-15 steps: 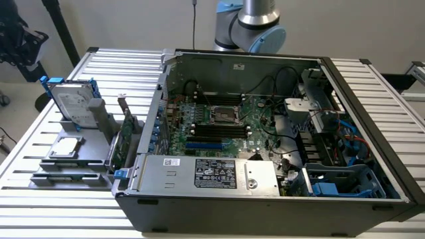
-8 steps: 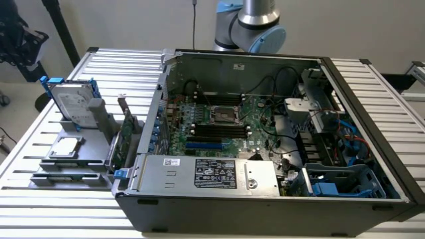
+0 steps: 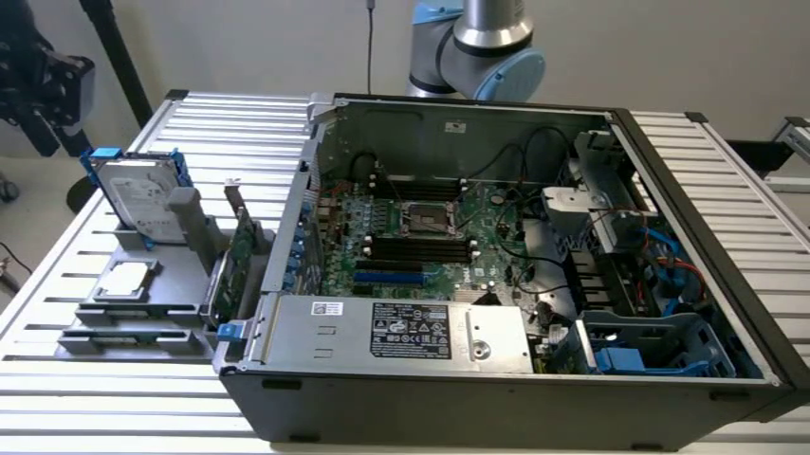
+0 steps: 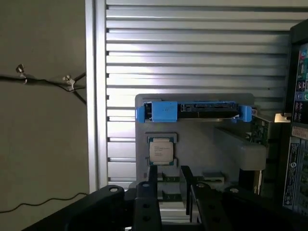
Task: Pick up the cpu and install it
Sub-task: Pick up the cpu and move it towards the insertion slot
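Pincer (image 4: 168,169) hangs partway open, dark fingers (image 4: 153,185) parted and nothing between them. And there's the cpu (image 3: 124,280), lying flat, silver top up, in its pocket of the grey holder (image 3: 152,308) on the slatted table (image 3: 76,398), to the exterior view's left of the open computer case (image 3: 506,408), near the upright hard drive (image 3: 137,204), untouched.

The cpu (image 4: 160,150) has a dull, smooth silver metal top. The table (image 3: 722,152) is ribbed bright metal with a soft sheen. The hard drive (image 3: 137,197) has glossy blue plastic rails, and its holder (image 3: 190,277) is matt grey plastic.
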Controlling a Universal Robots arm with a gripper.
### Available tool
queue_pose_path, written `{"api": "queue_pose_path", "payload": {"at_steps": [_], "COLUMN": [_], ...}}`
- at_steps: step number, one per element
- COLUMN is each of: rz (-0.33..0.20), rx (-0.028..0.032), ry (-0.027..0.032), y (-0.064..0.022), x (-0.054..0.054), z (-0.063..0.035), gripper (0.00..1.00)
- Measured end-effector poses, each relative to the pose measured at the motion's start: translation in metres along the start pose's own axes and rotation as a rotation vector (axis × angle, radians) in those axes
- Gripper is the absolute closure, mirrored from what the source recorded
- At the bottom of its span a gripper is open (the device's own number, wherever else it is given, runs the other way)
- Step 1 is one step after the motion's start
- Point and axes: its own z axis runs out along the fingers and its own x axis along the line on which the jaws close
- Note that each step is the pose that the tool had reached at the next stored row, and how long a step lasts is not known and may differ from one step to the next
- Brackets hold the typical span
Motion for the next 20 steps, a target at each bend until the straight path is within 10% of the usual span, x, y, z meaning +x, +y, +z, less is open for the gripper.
{"api": "queue_pose_path", "payload": {"at_steps": [8, 20], "rz": [0.0, -0.012], "rx": [0.0001, -0.0001], "ry": [0.0002, -0.0001], "y": [-0.0017, -0.0136], "x": [0.0, 0.0], "z": [0.0135, 0.0357], "gripper": [0.35, 0.35]}}
